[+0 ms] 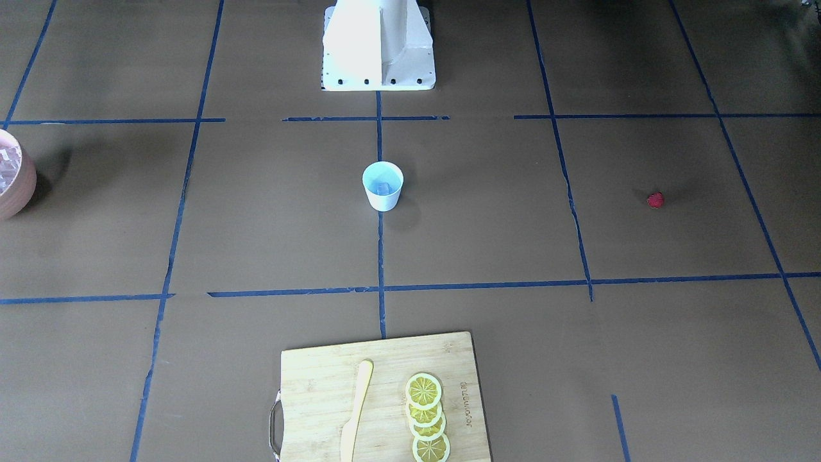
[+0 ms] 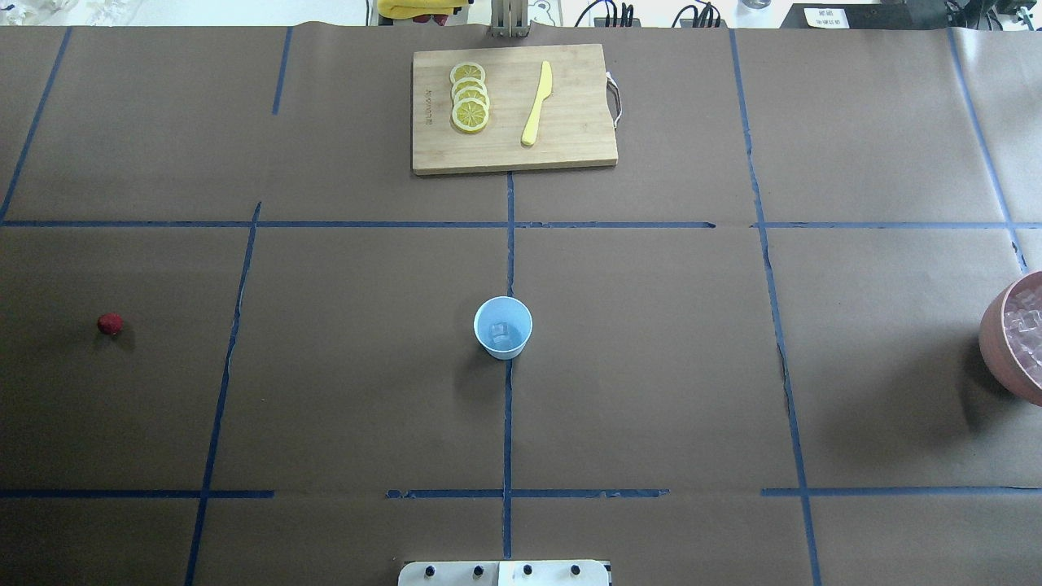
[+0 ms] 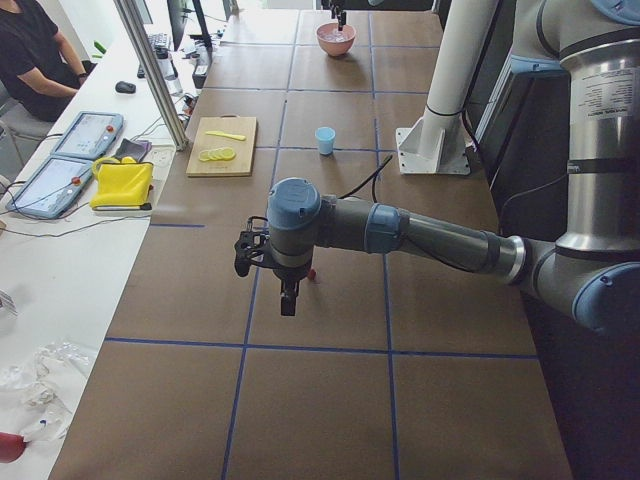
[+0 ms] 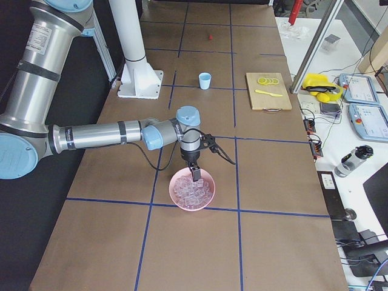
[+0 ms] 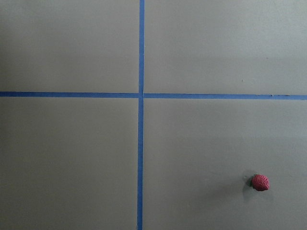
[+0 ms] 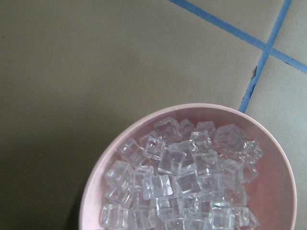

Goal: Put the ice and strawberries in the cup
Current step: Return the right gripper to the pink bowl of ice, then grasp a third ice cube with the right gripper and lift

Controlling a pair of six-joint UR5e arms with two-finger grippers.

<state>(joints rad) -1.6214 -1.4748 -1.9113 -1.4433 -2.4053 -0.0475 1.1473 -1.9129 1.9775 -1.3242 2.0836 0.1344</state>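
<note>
The strawberry lies bare on the desk at the robot's left, well apart from the cup, which stands mid-desk and holds one piece of ice. More ice fills the bowl at the right. The left end effector hangs near the strawberry and the right end effector over the bowl. Both are open. The ice looks hard, light and probably slick, so pinch a top cube across flat faces. The strawberry may roll, so pinch its middle gently.
</note>
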